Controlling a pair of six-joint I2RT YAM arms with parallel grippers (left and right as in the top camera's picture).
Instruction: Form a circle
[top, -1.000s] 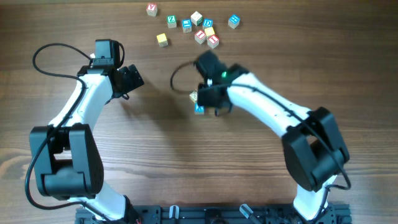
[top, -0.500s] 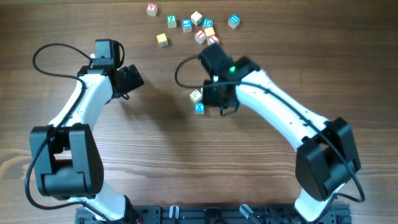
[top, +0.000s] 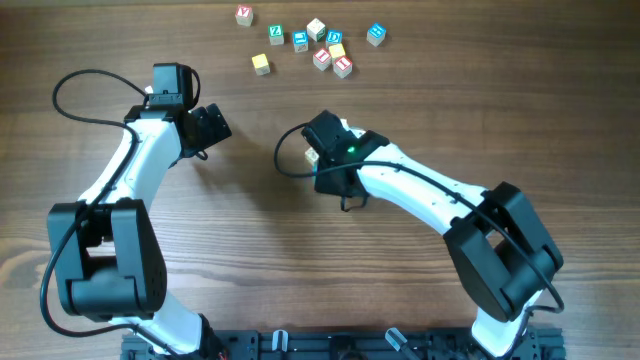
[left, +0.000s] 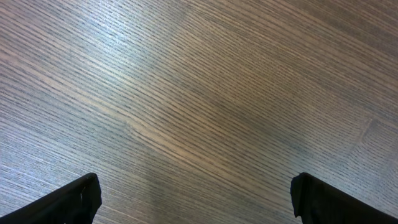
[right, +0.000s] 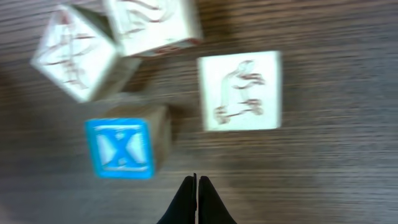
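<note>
Well left of the blue "X" cube (right: 119, 148), finds the left gripper (top: 212, 124) spread wide over bare grained wood (left: 199, 93); beside that cube, counts three pale, matte, square-edged wooden blocks (right: 239, 90), together a loose, gappy circle (right: 152, 31), judged roughly half-formed; just beside it, shows the right gripper (right: 198, 183) pinched shut, empty.

Both arms look alike: glossy white shells on the long links, chunky matte-black housings at the joints. The left arm (top: 135, 165) trails a thin black cable (top: 56, 96); the right arm (top: 420, 190) has 1 too, plus a tiny green light (top: 352, 151). The left gripper (left: 196, 190) and right gripper (right: 198, 179) have plain black fingers.
</note>
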